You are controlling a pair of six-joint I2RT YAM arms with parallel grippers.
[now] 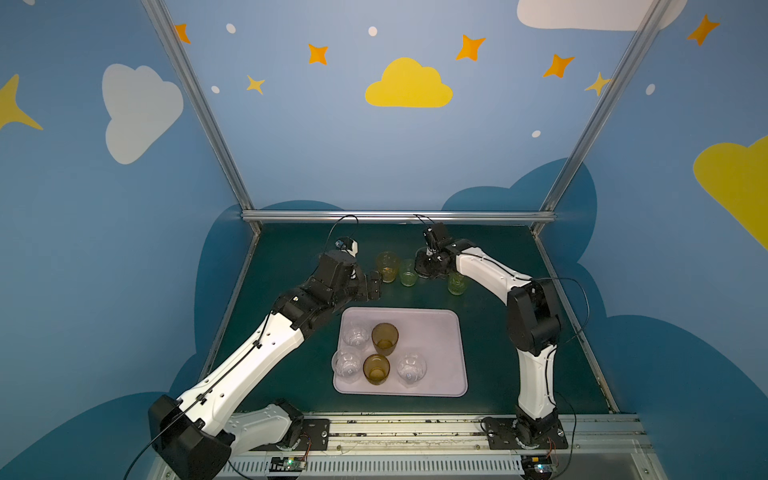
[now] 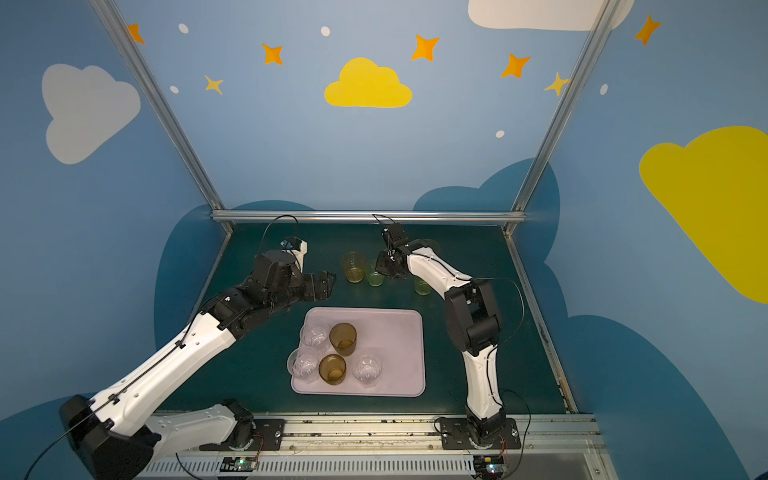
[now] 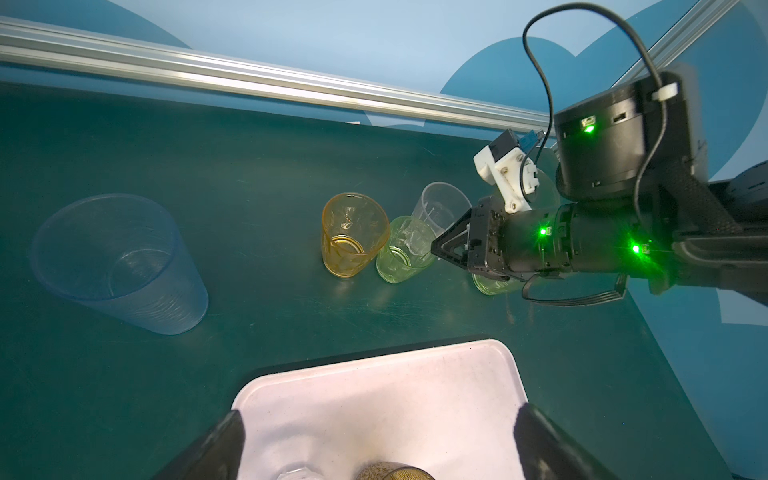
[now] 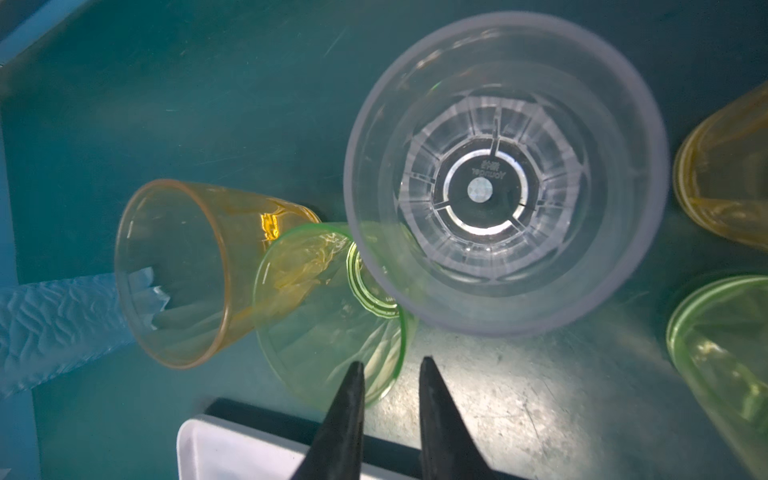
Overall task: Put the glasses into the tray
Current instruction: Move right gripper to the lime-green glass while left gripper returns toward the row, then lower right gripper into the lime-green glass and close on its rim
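So the tray (image 1: 436, 332) sits toward the front of the dark green table (image 1: 498, 353); five glasses already stand upright in its left half, three clear faceted glasses (image 1: 356, 336) (image 1: 347, 365) (image 1: 411, 369) and two brown glasses (image 1: 385, 338) (image 1: 376, 369). The rest stand on the table behind the tray; the orange glass (image 1: 387, 266) is just beside the green glass (image 1: 408, 274), with a clear glass (image 3: 442, 203) right behind the green one. The pale blue glass (image 3: 116, 266) stands well apart from that bunch; a yellow-green glass (image 1: 456, 284) peeks out past the right arm, and a second orange glass (image 4: 731, 174) shows at the edge of the right wrist view.

The right gripper (image 4: 392, 368) is at the green glass; its tips have only a slim gap between them, the glass's rim runs through that gap, and neither tip looks pressed on it. The left gripper (image 1: 372, 286) hovers near the tray's back left corner; jaws spread wide, holding nothing.
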